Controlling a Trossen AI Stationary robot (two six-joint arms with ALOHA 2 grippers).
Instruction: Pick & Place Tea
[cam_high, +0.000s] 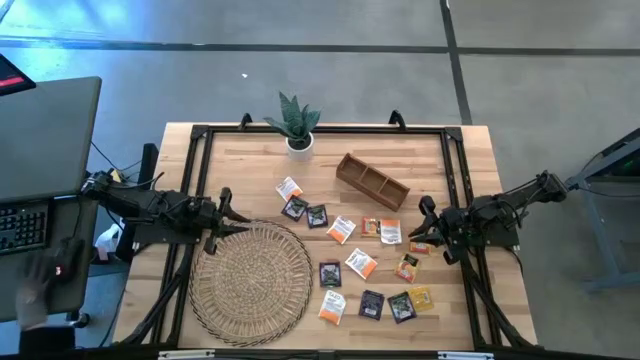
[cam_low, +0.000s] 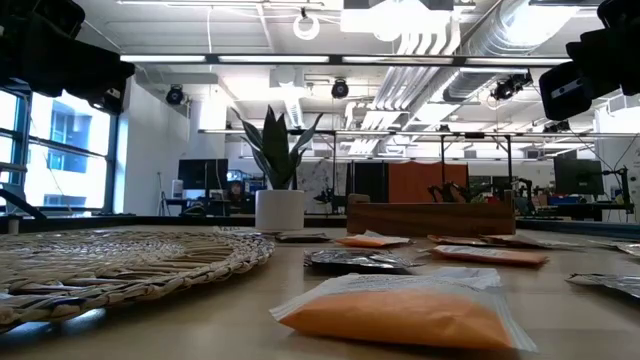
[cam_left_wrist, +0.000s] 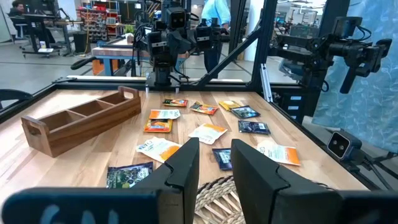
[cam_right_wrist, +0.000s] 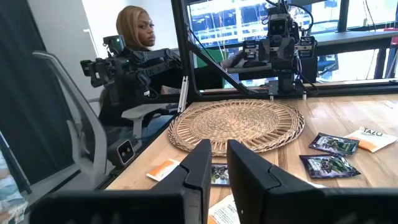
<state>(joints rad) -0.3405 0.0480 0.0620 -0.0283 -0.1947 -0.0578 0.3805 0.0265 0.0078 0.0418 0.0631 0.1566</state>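
Table (cam_high: 250, 160), sachets (cam_high: 361, 263) partly finger-hidden

A grey concrete floor (cam_high: 350, 70) crossed by dark lines surrounds the wooden table (cam_high: 250, 160). Long ceiling lights (cam_low: 300, 58) and white ducts (cam_low: 440, 40) run overhead, with bright windows (cam_low: 60, 150) to one side. A person (cam_right_wrist: 134, 56) sits in a chair (cam_right_wrist: 68, 124) beyond the table's edge.
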